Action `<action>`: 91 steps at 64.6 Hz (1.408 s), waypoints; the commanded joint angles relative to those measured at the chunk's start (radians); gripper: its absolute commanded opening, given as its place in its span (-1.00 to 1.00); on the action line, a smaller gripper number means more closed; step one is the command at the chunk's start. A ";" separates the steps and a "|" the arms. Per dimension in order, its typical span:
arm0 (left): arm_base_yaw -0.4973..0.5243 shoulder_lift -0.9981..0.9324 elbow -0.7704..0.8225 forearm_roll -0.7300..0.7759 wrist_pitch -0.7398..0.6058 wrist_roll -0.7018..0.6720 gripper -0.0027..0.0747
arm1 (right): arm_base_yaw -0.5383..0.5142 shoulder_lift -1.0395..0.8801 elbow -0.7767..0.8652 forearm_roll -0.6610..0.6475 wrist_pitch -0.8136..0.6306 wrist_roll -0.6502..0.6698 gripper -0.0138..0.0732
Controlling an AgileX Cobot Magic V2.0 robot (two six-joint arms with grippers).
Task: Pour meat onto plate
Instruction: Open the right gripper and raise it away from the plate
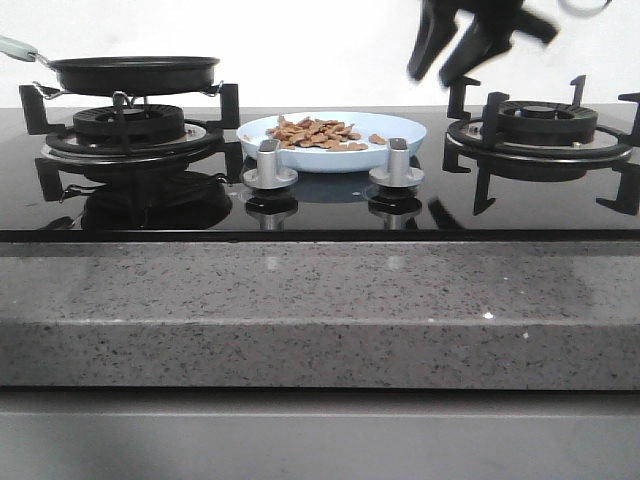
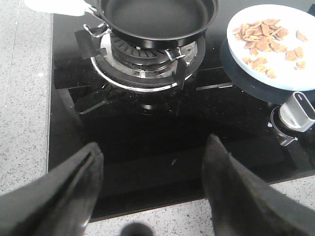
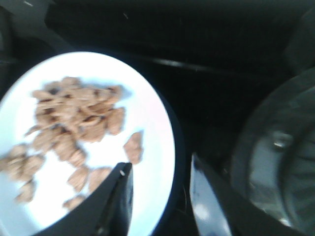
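The pale blue-white plate [image 1: 400, 132] sits on the black glass hob between the two burners, with a heap of small tan meat pieces [image 1: 315, 133] on it. It also shows in the left wrist view [image 2: 285, 73] and the right wrist view [image 3: 147, 118], with meat [image 2: 266, 39] [image 3: 74, 123] spread on it. The black frying pan [image 1: 135, 73] rests empty on the left burner [image 2: 157, 14]. My right gripper [image 1: 445, 62] hangs open and empty above the plate's right side [image 3: 160, 169]. My left gripper [image 2: 152, 147] is open and empty over the hob's front edge; it is out of the front view.
Two silver knobs [image 1: 270, 165] [image 1: 396, 165] stand in front of the plate. The right burner grate [image 1: 540, 125] is bare. The pan's pale handle [image 1: 15, 45] sticks out to the left. A speckled grey counter edge [image 1: 320, 310] runs along the front.
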 commanded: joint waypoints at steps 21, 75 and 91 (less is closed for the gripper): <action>-0.007 -0.013 -0.027 -0.013 -0.075 -0.009 0.21 | 0.065 -0.544 0.471 -0.141 -0.141 -0.009 0.05; -0.007 0.018 -0.027 -0.013 -0.067 -0.009 0.21 | 0.065 -1.369 1.107 -0.185 -0.140 -0.009 0.05; -0.007 0.018 -0.027 -0.013 -0.067 -0.009 -0.23 | 0.065 -1.368 1.107 -0.186 -0.131 -0.009 -0.31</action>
